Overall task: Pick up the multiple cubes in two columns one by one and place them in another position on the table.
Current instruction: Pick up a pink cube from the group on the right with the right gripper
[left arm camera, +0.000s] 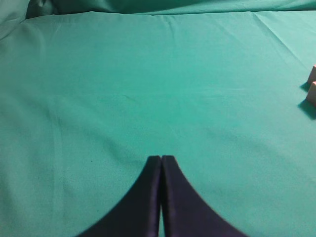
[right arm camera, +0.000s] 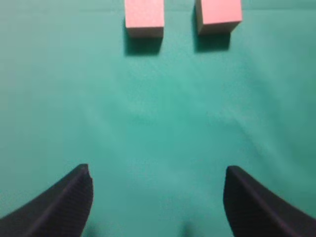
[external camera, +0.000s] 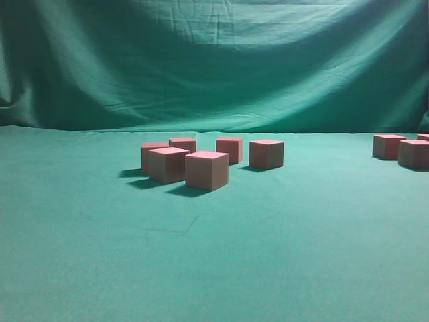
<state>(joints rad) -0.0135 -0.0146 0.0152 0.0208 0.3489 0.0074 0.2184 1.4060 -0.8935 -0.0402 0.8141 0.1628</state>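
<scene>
Salmon-pink matte cubes (right arm camera: 143, 17) sat far of your empty, wide-apart right claw (right arm camera: 158, 197); left claw (left arm camera: 161, 163) pressed together. Rushing in could've nudged the neighbouring cube.

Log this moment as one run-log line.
left end effector: shut, empty | right end effector: open, empty, over table | cubes: centre cluster plus right-edge group, all resting

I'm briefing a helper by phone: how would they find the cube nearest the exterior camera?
Start at the green table and find the cluster of six pink cubes left of centre, not the smaller group at the right edge. The nearest cube is the front one, looking largest, lowest in the picture and standing clear ahead of the others.
</scene>
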